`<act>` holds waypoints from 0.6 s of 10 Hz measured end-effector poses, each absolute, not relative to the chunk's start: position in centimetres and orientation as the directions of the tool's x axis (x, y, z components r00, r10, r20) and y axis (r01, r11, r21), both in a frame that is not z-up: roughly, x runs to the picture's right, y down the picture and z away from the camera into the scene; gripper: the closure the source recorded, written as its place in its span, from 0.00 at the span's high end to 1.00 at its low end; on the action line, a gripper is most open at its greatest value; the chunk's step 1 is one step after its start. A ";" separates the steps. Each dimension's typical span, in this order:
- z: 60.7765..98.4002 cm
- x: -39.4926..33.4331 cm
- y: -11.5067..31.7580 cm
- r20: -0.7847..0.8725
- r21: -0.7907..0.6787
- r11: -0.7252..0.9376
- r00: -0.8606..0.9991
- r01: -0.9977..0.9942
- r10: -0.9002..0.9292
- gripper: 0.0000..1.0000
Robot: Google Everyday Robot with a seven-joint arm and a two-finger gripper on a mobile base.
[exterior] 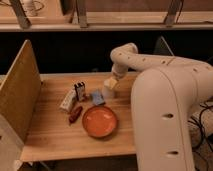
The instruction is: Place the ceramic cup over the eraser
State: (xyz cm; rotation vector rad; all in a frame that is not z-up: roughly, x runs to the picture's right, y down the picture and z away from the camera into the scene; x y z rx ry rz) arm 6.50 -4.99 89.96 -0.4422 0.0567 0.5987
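The small white ceramic cup (pixel 107 92) stands on the wooden table (pixel 55 132), behind the orange plate (pixel 99 121). My gripper (pixel 111 83) is well above the cup, not touching it. A flat blue-grey block (pixel 97 97), possibly the eraser, lies just left of the cup. A small dark and white box (pixel 80 91) stands further left.
A white packet (pixel 67 100) and a red-brown oblong item (pixel 75 114) lie left of the plate. A wooden panel (pixel 19 95) walls the table's left side. The robot's large white body (pixel 165 120) fills the right. A dark gap and a shelf lie behind the table.
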 end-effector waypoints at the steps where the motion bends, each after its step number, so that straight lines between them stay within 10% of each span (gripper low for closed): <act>1: 90.6 5.5 -5.1 -0.168 -0.400 0.748 0.845 -0.529 0.508 0.80; 6: 93.0 3.4 -4.2 -0.167 -0.470 0.752 0.883 -0.462 0.438 0.80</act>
